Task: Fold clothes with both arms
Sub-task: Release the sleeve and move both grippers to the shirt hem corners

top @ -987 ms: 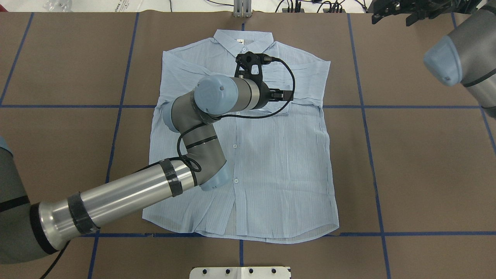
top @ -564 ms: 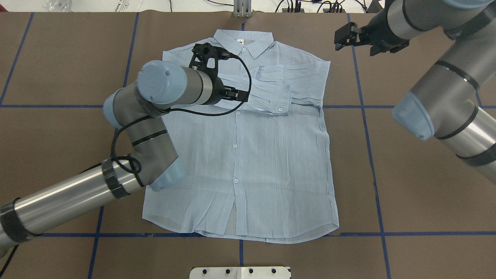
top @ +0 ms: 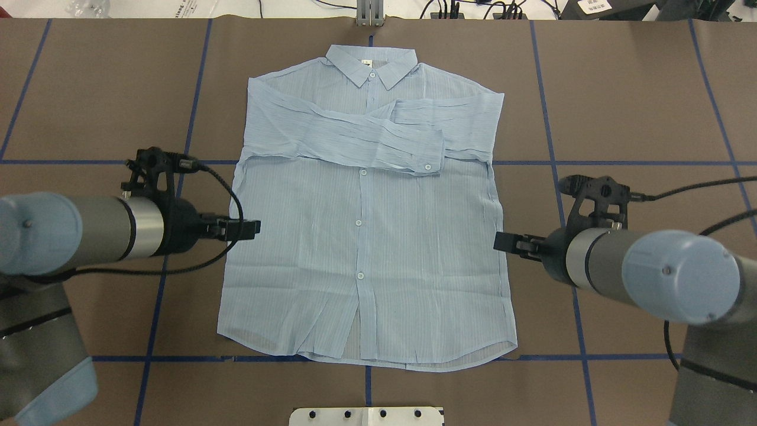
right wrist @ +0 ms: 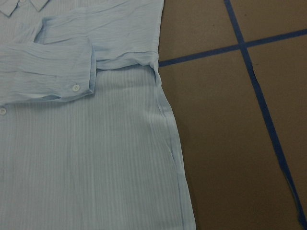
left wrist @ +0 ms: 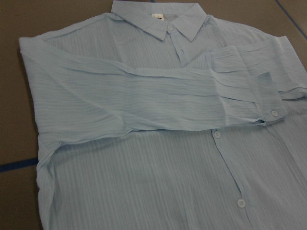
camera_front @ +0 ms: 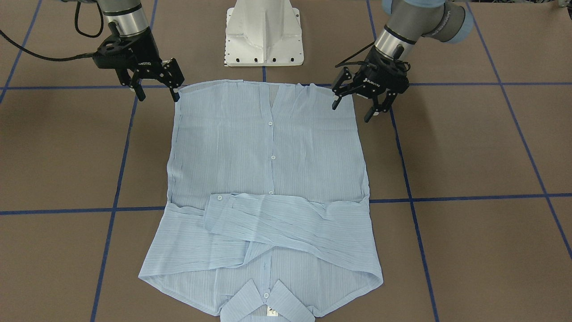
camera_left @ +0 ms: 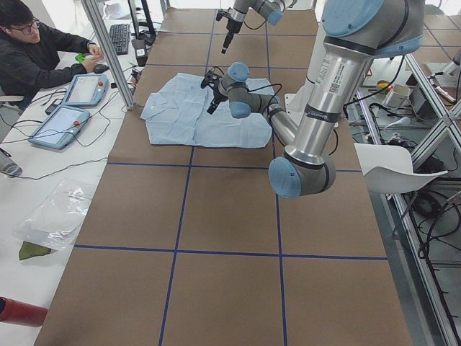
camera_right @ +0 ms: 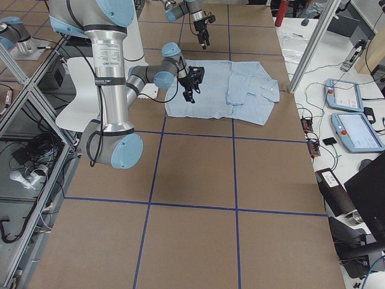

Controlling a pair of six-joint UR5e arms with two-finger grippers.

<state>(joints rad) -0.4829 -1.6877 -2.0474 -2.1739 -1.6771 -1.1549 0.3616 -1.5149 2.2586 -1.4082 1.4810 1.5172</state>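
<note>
The shirt lies flat mid-counter, front up, with its collar away from the robot and both sleeves folded across the chest. Its white neck label carries print too small to read, as does the white lettering on each tool. The left tool and right tool hang wide open and empty, pointing down beside the shirt's opposite lower edges. They do not touch the cloth.
</note>
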